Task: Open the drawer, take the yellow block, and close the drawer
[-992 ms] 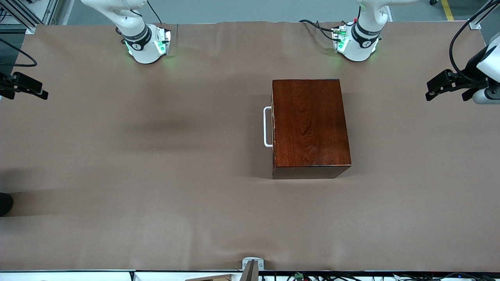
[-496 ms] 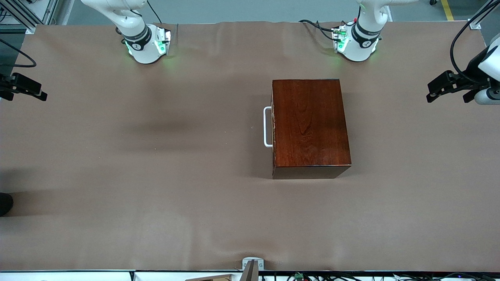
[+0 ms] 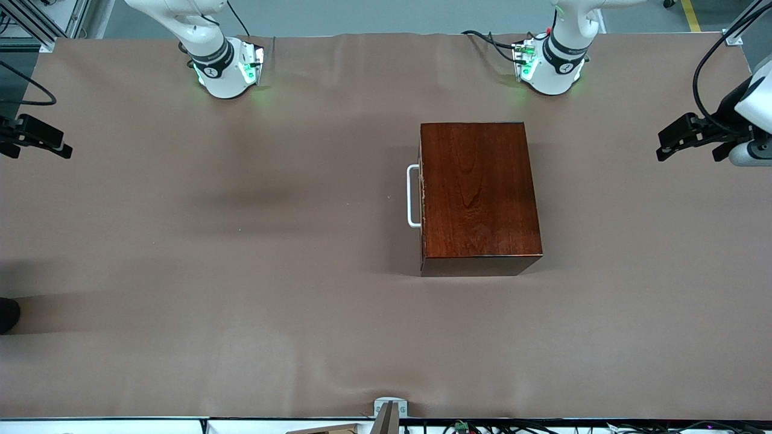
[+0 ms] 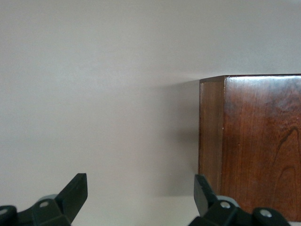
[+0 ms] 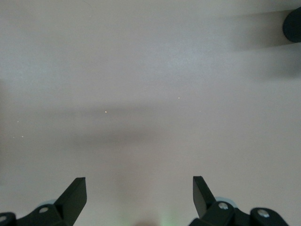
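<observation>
The glossy reddish-brown wooden box (image 3: 478, 196) stands mid-table, nearer the left arm's base. Its drawer is shut, and only the white loop handle (image 3: 413, 196) shows, on the side facing the right arm's end. The yellow block is hidden. My left gripper (image 3: 687, 144) hovers open and empty over the left arm's end of the table. Its wrist view shows the open gripper (image 4: 141, 188) and a corner of the box (image 4: 254, 146). My right gripper (image 3: 36, 150) hovers open and empty over the right arm's end; in its wrist view the gripper (image 5: 139, 190) is over bare cover.
A brown cover (image 3: 241, 271) spans the whole table. A dark round object (image 3: 7, 314) sits at the table's edge at the right arm's end, also in the right wrist view (image 5: 292, 24). A small metal bracket (image 3: 390, 407) is at the edge nearest the front camera.
Both grippers have drifted only slightly at the table's ends. The box and its drawer have not moved.
</observation>
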Available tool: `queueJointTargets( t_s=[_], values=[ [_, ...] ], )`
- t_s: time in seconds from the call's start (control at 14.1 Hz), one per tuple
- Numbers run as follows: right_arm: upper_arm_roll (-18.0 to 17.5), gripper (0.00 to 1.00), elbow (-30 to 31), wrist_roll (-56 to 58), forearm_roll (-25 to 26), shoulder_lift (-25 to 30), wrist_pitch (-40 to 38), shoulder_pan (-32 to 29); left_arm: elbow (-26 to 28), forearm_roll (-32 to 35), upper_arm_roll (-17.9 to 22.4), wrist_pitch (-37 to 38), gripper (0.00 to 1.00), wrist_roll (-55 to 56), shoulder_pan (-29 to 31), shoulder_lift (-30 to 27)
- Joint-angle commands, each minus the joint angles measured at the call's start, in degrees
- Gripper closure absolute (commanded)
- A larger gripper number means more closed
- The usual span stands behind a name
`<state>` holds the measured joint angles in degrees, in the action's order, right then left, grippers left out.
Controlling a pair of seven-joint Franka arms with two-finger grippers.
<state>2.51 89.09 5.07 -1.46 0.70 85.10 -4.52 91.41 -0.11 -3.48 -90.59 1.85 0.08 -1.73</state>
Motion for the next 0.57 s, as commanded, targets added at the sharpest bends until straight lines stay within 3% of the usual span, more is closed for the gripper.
queueJointTargets(
  t_s=[0.0,0.28,0.5],
  values=[
    [-0.2,0.0,0.1,0.5,-0.2,0.3,0.3,0.1,-2.2,-1.2,-1.1,0.1,0.0,1.2,-0.9,0.7],
    [-0.2,0.0,0.2,0.5,-0.1,0.3,0.3,0.5,-9.1,-1.1,-9.7,0.9,0.0,12.5,-1.7,5.8],
    [-0.2,0.0,0.5,0.5,-0.1,0.3,0.2,0.5,-10.8,-1.2,-18.0,0.9,0.0,23.9,-3.9,8.8]
  ],
)
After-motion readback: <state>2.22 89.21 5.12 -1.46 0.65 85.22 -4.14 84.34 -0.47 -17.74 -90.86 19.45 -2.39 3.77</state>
